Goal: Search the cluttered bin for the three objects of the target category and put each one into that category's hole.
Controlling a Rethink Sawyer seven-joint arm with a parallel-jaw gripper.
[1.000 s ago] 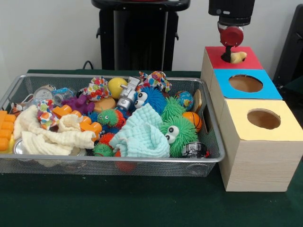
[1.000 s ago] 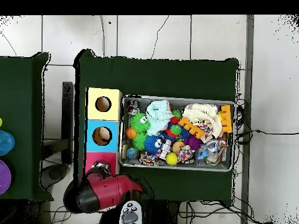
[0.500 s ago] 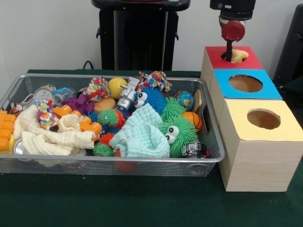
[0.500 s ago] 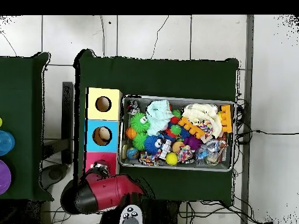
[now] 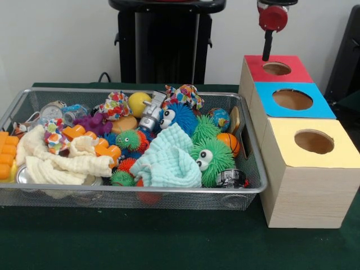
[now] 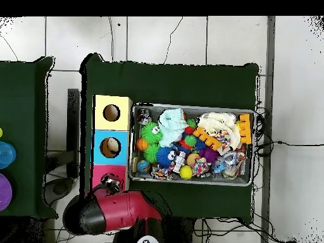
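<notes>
Front view is showing my gripper (image 5: 266,49) hanging above the red box (image 5: 277,68) at the far right corner of the table (image 5: 169,242), with nothing in it that I can see; only one thin dark finger is showing, so I cannot tell whether the jaws are apart or together. I am seeing the red box's hole (image 5: 277,68) as an open dark ring with nothing sticking out of it. Next to it the blue box (image 5: 292,99) and the yellow box (image 5: 313,142) are running in a row toward the near edge, just beside the right wall of the wire bin (image 5: 256,169). I am judging that whatever else belongs to the red hole is lying somewhere in that bin, but I cannot say which of the things there count. Its contents are crowding each other: a mint cloth (image 5: 169,160) is draping over a green spiky ball with eyes (image 5: 211,159), a cream cloth (image 5: 62,163) is covering the left end, and a yellow ball (image 5: 139,103) and a small basketball (image 5: 227,142) are wedging among the rest. Reaching in, I am risking snagging a cloth and dragging neighbours out, or pinching a spiky ball that springs free and misses the hole.
</notes>
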